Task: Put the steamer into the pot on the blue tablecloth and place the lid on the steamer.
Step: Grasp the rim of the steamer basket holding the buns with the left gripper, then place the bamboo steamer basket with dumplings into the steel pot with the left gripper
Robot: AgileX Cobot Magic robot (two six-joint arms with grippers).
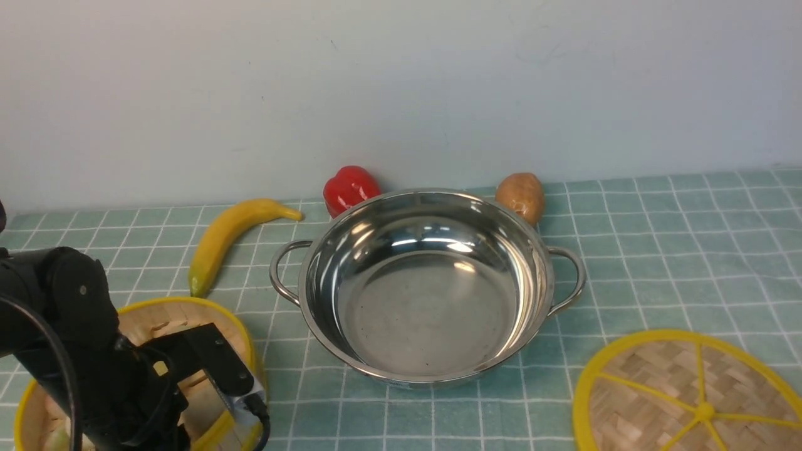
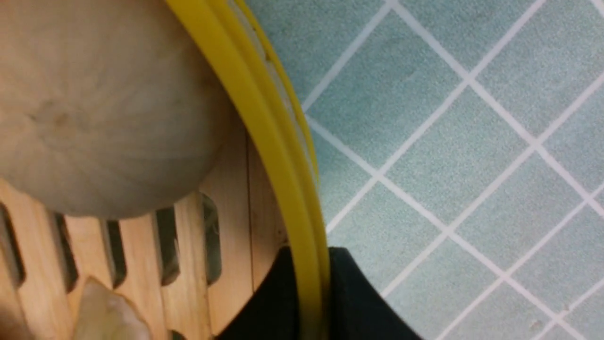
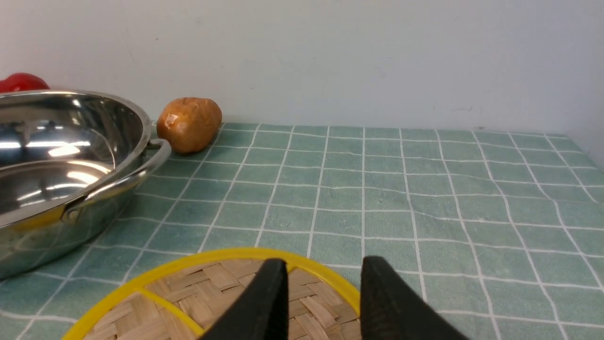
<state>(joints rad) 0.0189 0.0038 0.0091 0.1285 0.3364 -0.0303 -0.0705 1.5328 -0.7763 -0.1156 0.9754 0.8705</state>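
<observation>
At left, my left end effector [image 2: 311, 257] pinches the yellow-rimmed slatted bamboo steamer [image 2: 262, 137]. Right end effector [image 3: 325, 267] hangs spread over woven-bamboo lid [image 3: 212, 293].

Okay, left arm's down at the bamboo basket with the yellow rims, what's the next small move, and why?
Probably lift the yellow-rimmed round bamboo steamer basket straight up, level: the left gripper pinches its rim, it sits on the teal grid tablecloth, and the shiny steel pot beside it is empty.

Front view high, facing wall [image 1: 401, 81], left wrist tight over steamer [image 2: 269, 137], right wrist low, sharing front's pot [image 1: 426, 294]
</observation>
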